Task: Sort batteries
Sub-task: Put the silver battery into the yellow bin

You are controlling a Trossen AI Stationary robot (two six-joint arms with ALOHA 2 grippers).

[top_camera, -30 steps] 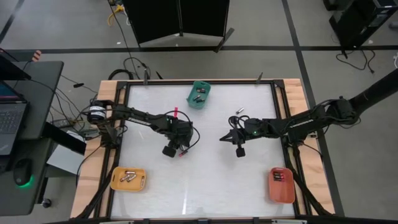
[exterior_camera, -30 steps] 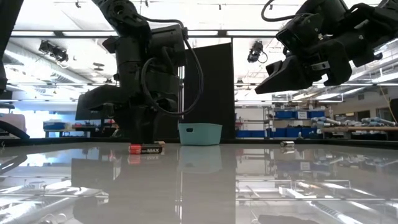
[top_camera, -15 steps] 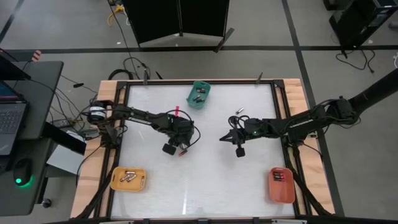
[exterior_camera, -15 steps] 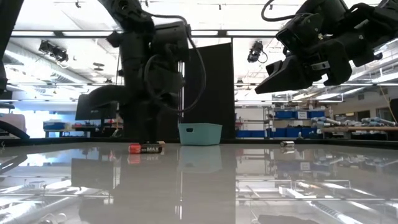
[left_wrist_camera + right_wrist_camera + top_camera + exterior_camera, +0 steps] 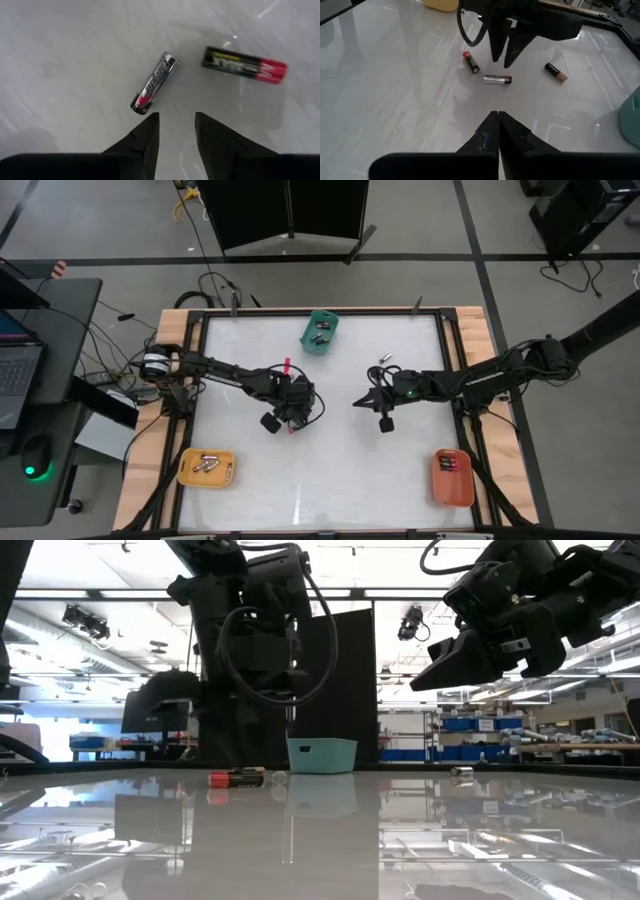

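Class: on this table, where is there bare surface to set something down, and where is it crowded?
Free: the wide strip between the yellow tray and orange tray, and the middle gap between the two claws. Crowded: under the left claw, where two batteries lie, and near the green tray.

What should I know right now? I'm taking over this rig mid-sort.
Left gripper: open, empty, over a silver battery; a black-red battery lies beside it, mid-table.
Right gripper: shut, empty, raised to their right.
Done: some batteries lie in the teal tray, yellow tray and red tray.
Left: those two, a brown-tipped battery nearby, and loose batteries by the right arm.
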